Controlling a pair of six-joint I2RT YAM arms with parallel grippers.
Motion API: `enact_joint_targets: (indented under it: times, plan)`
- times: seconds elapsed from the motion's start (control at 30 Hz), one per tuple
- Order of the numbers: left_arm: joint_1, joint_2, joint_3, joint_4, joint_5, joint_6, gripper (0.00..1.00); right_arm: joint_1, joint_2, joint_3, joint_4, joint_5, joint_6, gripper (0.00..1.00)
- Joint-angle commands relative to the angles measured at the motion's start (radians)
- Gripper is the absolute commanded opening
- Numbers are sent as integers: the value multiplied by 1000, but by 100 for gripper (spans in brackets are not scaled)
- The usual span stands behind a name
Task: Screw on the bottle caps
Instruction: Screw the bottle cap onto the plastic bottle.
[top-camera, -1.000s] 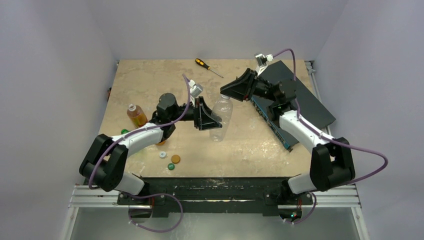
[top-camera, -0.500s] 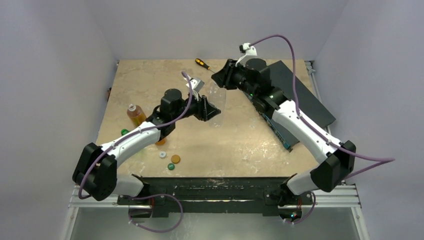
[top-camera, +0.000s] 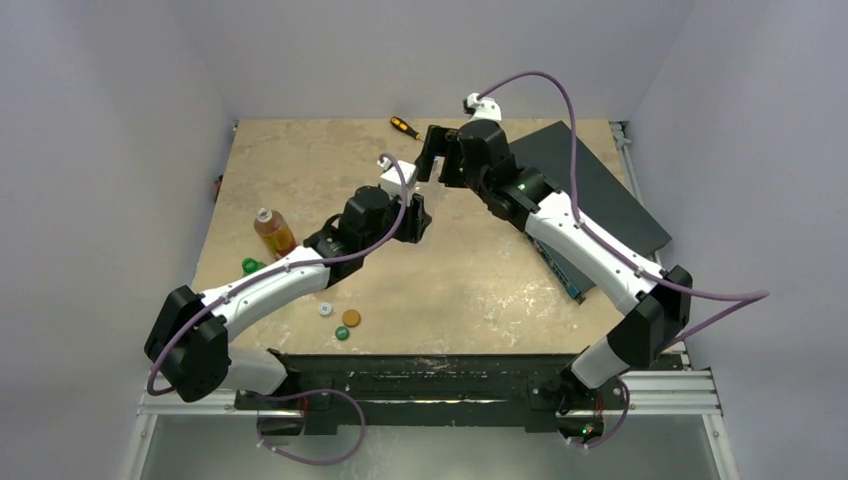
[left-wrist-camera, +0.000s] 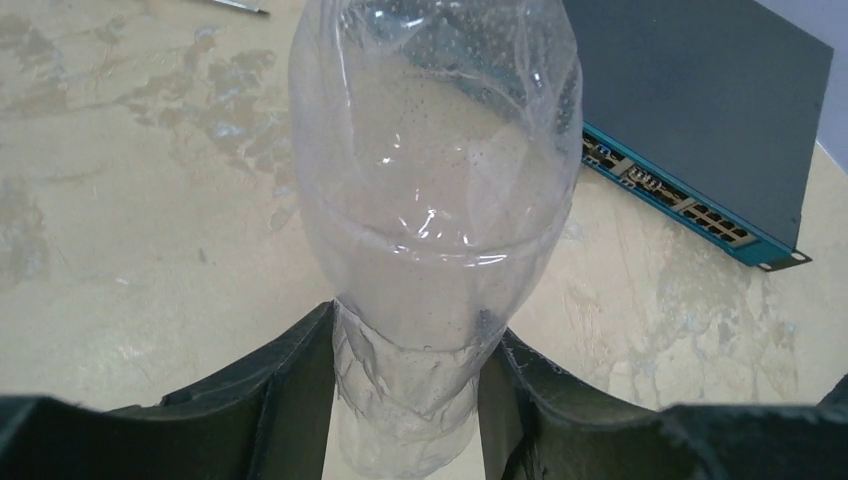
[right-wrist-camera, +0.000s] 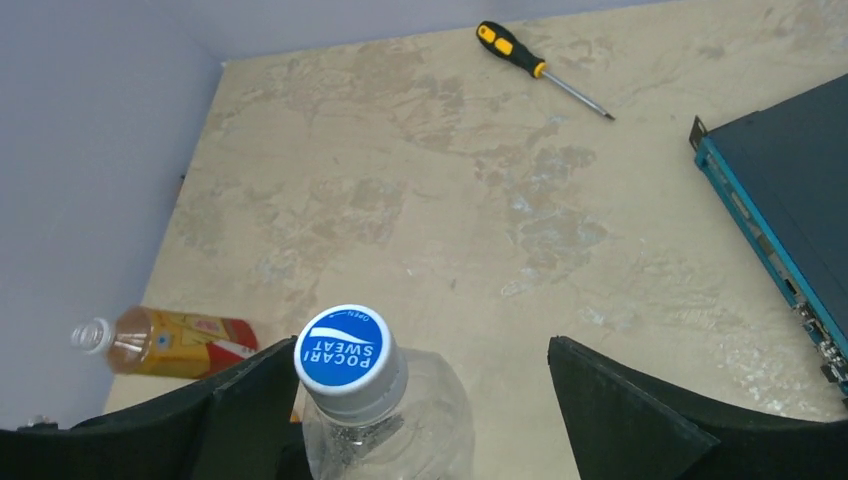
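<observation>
At the left edge of the table an uncapped amber bottle (top-camera: 272, 232) sits beside a green-capped object. Nearer to us, a white cap (top-camera: 325, 309), an orange cap (top-camera: 351, 318) and a dark green cap (top-camera: 342, 333) lie loose in a small cluster. Toward the middle, the left gripper (left-wrist-camera: 405, 400) is clenched on the lower body of the clear bottle (left-wrist-camera: 435, 180) and holds it off the surface. Just right of it, the right gripper (right-wrist-camera: 420, 420) is spread wide around the bottle's neck and touches nothing. A blue Pocari Sweat cap (right-wrist-camera: 343, 350) is on that neck, though from above we cannot tell whether it is fully threaded. Our first worry is the thin wall, which is already crumpled in the left grip. More squeeze could buckle it, and the bottle could twist or slip when torque is applied. The cap also sits nearer one finger than the other, so closing now could shove the neck sideways and cock the cap on its threads. At the far edge lies a black-and-orange screwdriver (top-camera: 403, 125), and at the right a dark network switch (top-camera: 600, 190), both well apart from the work. The tabletop (top-camera: 300, 160) is mottled beige with a worn, stone-like pattern. Plain pale lilac walls (top-camera: 120, 150) close it in on three sides.
</observation>
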Motion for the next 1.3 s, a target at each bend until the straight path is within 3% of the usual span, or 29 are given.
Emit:
enact_joint_targets:
  times: [0.0,0.27,0.5,0.93,1.17,1.27]
  plan:
    - [19,-19,44,21,172,98,0,-68,-94,-50,97,-250,-27,99]
    - [179,-9,10,44,737,75,0,-308,-212,-235,390,-891,-84,99]
    - [213,-11,-29,198,1049,-30,0,-351,-242,-370,659,-1267,-41,93]
    - [216,52,-89,461,1152,-233,0,-349,-226,-533,1255,-1383,359,65]
    - [216,66,-96,486,1158,-250,0,-347,-217,-539,1313,-1384,408,59]
    - [216,74,-96,482,1162,-252,0,-347,-220,-539,1309,-1375,409,51]
